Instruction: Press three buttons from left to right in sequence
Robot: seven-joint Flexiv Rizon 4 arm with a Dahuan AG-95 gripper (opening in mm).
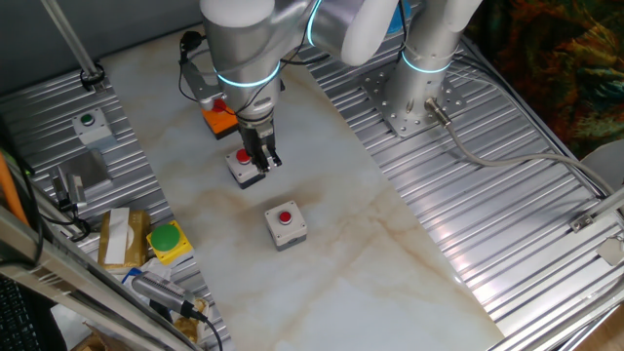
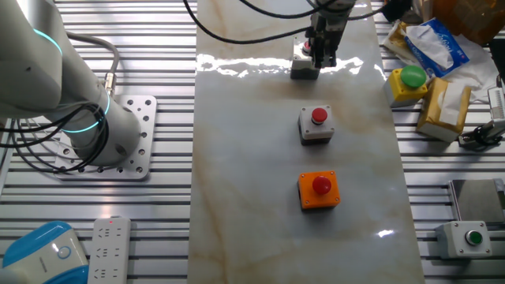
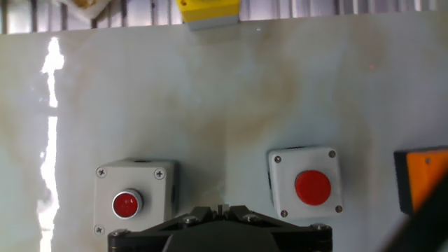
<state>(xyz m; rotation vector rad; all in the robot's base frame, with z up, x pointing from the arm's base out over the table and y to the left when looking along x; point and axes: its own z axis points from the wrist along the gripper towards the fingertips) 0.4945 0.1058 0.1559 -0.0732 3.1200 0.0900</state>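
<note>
Marble-patterned table top, ribbed metal plates either side.

Gripper: hangs fingers-down over the row of three buttons. Hand view shows only the dark underside of the gripper at the bottom edge, so I cannot tell whether the fingers are apart or together.

Position: in the hand view it sits between the two grey boxes. In one fixed view it overlaps the middle grey button. In the other fixed view it overlaps the end grey button at top centre of the frame. Judged: it is raised off the table, above the gap between these two, touching neither.

Outward: end grey button lies below centre of the frame. The orange button is at the far end of the row, lower centre of the frame, and partly hidden behind the wrist in one fixed view. A green button on a yellow box sits off to the side on the metal plate.

Risks, judged:
- Descent from here lands on a box edge or on bare marble between the caps; cause: fingertips not centred over a red cap.
- Wrong order; cause: both grey boxes are near the tips.
- An off-centre push tips or slides a box; nothing visible fastens the boxes down.
</note>
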